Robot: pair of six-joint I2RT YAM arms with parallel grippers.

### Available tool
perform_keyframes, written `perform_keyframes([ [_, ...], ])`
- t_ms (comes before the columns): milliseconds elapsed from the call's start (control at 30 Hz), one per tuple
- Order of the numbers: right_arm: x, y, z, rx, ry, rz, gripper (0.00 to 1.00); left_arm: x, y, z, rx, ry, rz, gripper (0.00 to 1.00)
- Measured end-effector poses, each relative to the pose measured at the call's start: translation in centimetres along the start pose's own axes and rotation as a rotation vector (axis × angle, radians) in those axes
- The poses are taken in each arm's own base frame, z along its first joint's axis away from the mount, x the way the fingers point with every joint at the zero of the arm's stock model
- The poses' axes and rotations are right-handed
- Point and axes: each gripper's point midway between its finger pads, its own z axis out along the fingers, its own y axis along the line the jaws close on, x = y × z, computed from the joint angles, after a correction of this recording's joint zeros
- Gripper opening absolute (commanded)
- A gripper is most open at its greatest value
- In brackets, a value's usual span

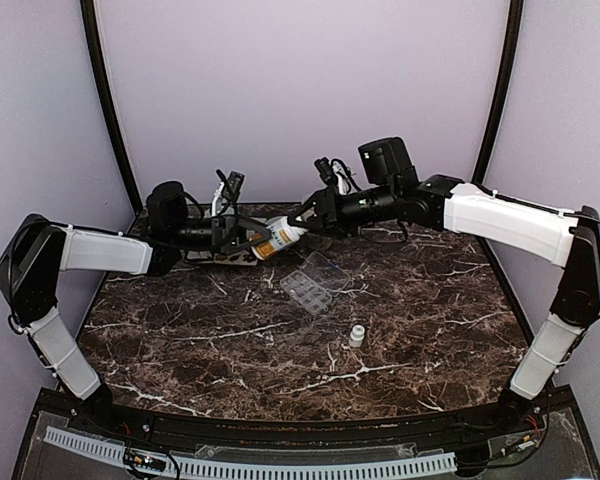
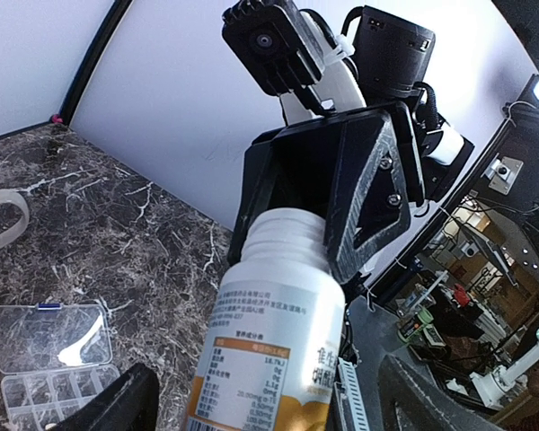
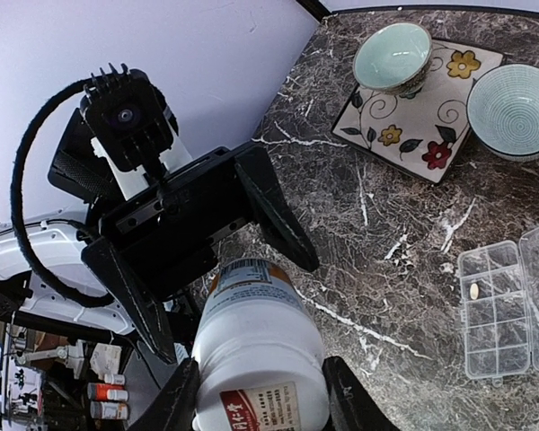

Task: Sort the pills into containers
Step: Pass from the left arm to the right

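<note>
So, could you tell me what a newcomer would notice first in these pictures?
The capped white pill bottle hangs in mid-air at centre back, held by the right gripper, with the left gripper open around it. In front of it lie the open organiser box and a small white bottle.

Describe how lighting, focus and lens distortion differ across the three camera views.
Top external view: even, soft light, no hard shadows, the clear organiser box nearly lost against the marble table. Left wrist view: the near bottle looms oversized through the wide lens. Right wrist view: the bottle swells in the foreground; the far bowl stays sharp.
</note>
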Motion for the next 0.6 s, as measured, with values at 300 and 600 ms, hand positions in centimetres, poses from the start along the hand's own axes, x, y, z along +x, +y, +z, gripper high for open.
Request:
perform_keyframes([
  [300,-0.6,-2.4,-0.9,0.177,-0.021,-0.066,0.0,-0.7,1.7,-1.4,-0.191,-0.093,0.035,0.91],
  [600,-0.2,-10.3,-3.3,0.606,0.019,-0.158,0.0,-1.5,5.5,-3.4,-0.47,-0.165,0.058,0.9],
])
